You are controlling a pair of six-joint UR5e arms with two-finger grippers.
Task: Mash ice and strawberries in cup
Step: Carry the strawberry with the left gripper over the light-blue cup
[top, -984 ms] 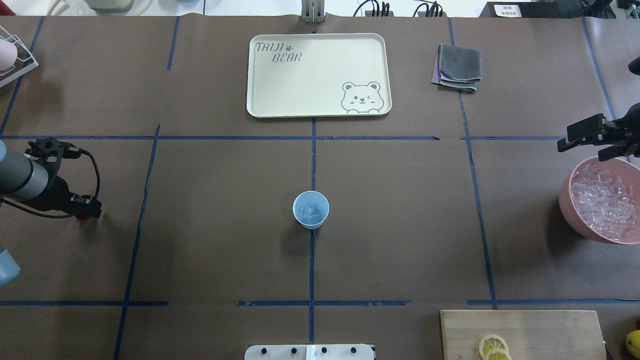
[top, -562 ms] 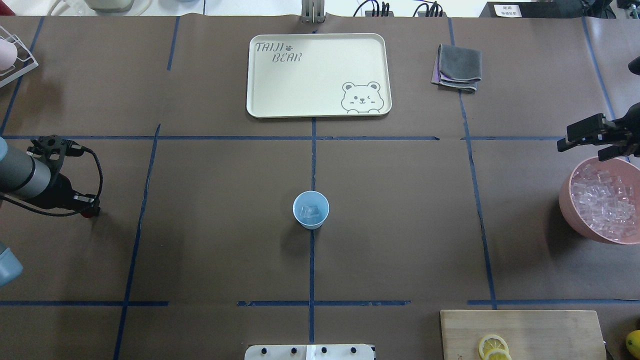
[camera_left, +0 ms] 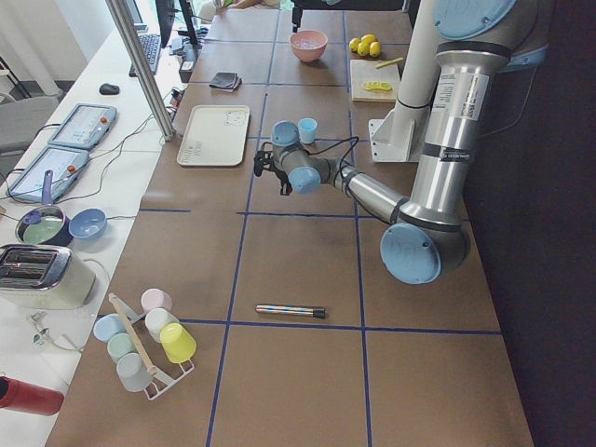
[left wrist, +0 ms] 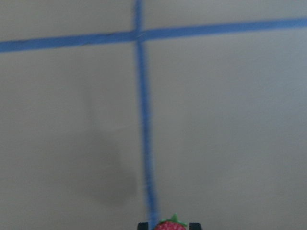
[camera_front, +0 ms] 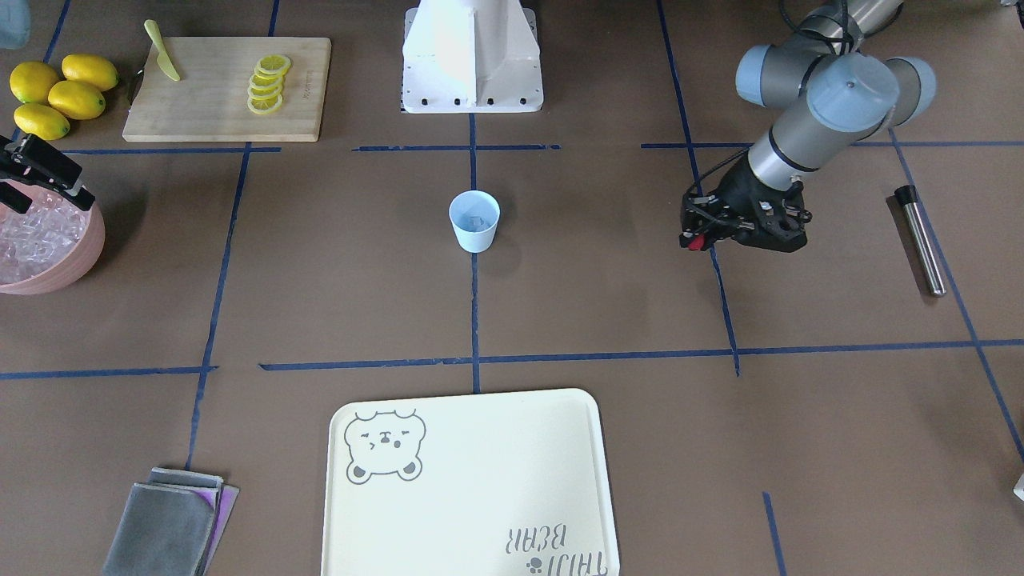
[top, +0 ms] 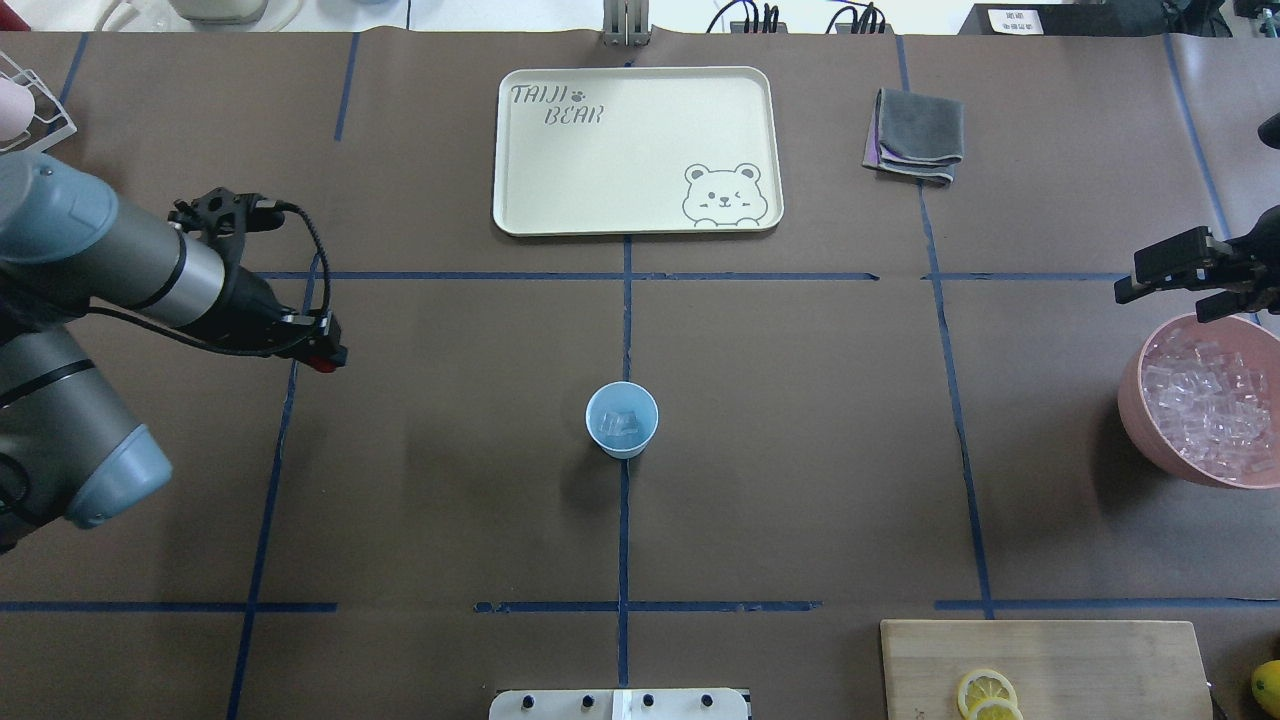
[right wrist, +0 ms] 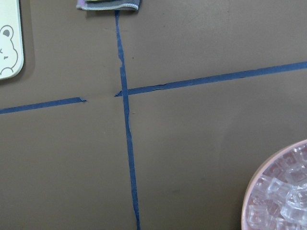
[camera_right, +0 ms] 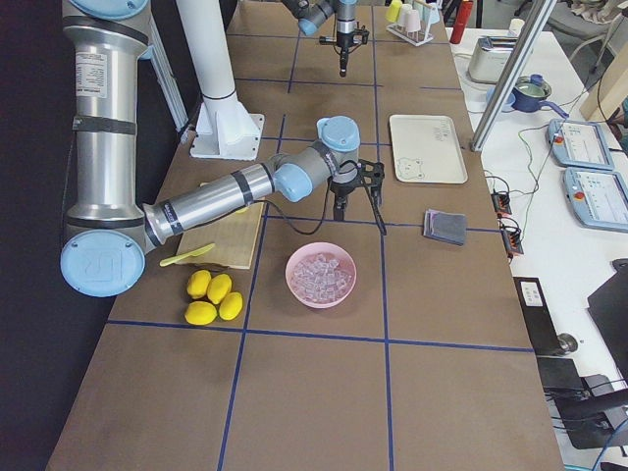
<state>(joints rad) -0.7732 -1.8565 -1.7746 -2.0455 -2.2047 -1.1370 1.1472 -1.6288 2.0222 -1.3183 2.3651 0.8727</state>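
Note:
The light blue cup (top: pixel 621 420) stands at the table's middle with a few pieces of clear ice (top: pixel 620 425) in its bottom; in the front-facing view the cup (camera_front: pixel 474 222) is upright. My left gripper (top: pixel 328 357) hangs well to the cup's left, shut on a small red strawberry (top: pixel 324 364), whose top with green leaves shows at the bottom edge of the left wrist view (left wrist: pixel 169 225). My right gripper (top: pixel 1160 292) stands open and holds nothing, at the far rim of the pink bowl (top: pixel 1135 420) of ice cubes.
A cream bear tray (top: pixel 640 150) and a folded grey cloth (top: pixel 915 135) lie at the far side. A cutting board (camera_front: pixel 228 88) with lemon slices and whole lemons (camera_front: pixel 56 96) sit near the robot's side, and a metal rod lies at the table's left part.
My left arm has swung in from the table's left edge, toward the right and farther out, carrying the strawberry. The right arm and the cup have not moved.

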